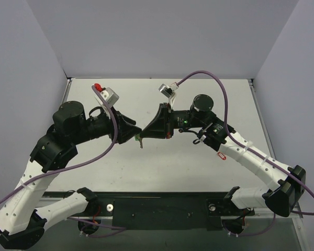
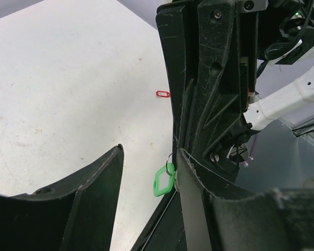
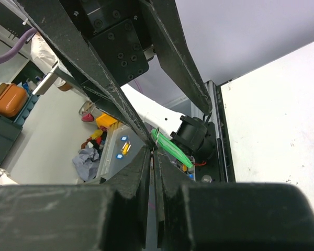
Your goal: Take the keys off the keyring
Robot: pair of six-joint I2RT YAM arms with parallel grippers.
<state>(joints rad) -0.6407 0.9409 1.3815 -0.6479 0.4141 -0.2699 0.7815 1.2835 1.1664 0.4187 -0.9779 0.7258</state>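
The green fob (image 2: pixel 163 180) hangs from a small metal ring (image 2: pixel 169 157) in the air between both grippers; it also shows in the top view (image 1: pixel 140 140) and the right wrist view (image 3: pixel 170 149). My right gripper (image 3: pixel 153 151) is shut on a thin metal piece, apparently the key (image 3: pixel 152 163), with ring and fob dangling just past its tips. My left gripper (image 2: pixel 149 151) is open, its fingers either side of the fob; its right finger (image 2: pixel 196 198) is close beside the ring. The two grippers meet tip to tip above the table's middle (image 1: pixel 141 132).
A small red oval outline piece (image 1: pixel 222 156) lies on the white table to the right, under the right arm; it also shows in the left wrist view (image 2: pixel 163 94). Grey walls enclose the table on three sides.
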